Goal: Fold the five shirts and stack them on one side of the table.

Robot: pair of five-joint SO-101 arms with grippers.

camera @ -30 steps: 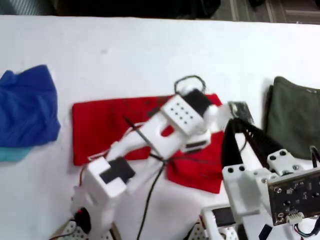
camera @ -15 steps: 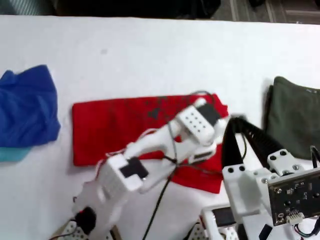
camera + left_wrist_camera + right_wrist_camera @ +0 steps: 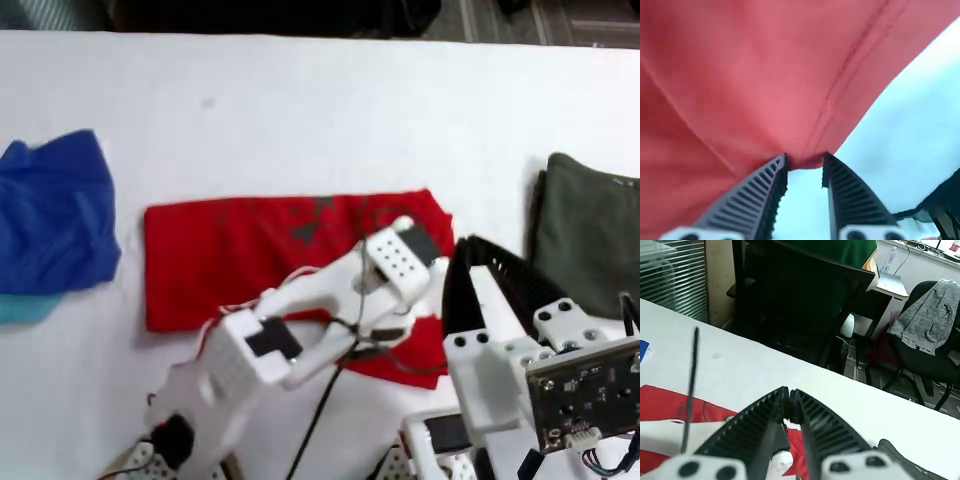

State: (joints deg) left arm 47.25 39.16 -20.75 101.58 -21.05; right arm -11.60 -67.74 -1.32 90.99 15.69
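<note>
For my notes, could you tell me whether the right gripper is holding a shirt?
No, the right gripper is shut with nothing between its fingers.

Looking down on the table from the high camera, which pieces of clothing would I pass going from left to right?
blue shirt → red shirt → dark green shirt

room beyond red shirt (image 3: 230, 250), green shirt (image 3: 590, 235) rightward
</note>
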